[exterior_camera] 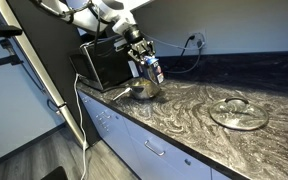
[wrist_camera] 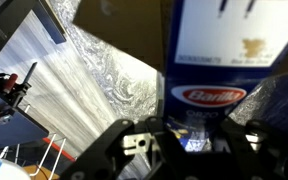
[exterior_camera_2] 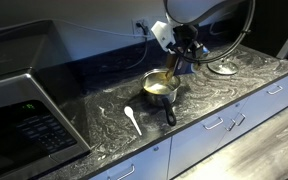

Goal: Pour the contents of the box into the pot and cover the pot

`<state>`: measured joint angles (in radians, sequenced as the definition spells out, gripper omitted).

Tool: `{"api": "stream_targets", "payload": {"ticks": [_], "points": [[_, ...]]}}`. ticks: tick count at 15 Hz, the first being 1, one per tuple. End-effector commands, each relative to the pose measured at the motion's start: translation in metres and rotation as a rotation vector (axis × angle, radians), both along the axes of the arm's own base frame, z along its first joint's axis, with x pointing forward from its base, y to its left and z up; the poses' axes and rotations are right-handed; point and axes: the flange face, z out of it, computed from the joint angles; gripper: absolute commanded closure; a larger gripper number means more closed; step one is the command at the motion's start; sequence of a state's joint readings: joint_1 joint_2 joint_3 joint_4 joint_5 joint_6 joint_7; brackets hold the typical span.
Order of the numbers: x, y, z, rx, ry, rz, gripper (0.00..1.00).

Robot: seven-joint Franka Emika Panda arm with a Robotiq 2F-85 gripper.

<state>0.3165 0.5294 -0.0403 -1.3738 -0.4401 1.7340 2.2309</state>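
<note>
My gripper (exterior_camera: pixel 147 62) is shut on the blue box (exterior_camera: pixel 154 70) and holds it tilted over the pot (exterior_camera: pixel 142 91). In an exterior view the box (exterior_camera_2: pixel 175 66) leans mouth-down toward the steel pot (exterior_camera_2: pixel 160 90), whose dark handle points to the counter's front. A yellow mass of contents (exterior_camera_2: pixel 160 87) shows at the box's mouth and inside the pot. In the wrist view the blue Barilla box (wrist_camera: pixel 216 55) fills the upper right, clamped between my gripper's dark fingers (wrist_camera: pixel 184 140). The pot is hidden there.
A round glass lid (exterior_camera: pixel 239 112) with a metal rim lies flat on the marbled counter (exterior_camera: pixel 194 120), and also shows in an exterior view (exterior_camera_2: pixel 224 68). A white spoon (exterior_camera_2: pixel 132 120) lies near the pot. A microwave (exterior_camera_2: pixel 24 115) stands at the counter's end. Cables hang from a wall socket (exterior_camera: pixel 196 42).
</note>
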Motion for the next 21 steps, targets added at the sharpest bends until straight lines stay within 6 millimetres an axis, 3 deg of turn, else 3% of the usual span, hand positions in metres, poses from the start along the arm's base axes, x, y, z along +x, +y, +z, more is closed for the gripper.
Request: {"api": "stream_targets", "payload": {"ticks": [1, 21], "points": [[0.004, 0.009, 0.010, -0.052, -0.015, -0.031, 0.90], [0.003, 0.046, 0.004, -0.258, 0.024, -0.032, 0.90]]}}
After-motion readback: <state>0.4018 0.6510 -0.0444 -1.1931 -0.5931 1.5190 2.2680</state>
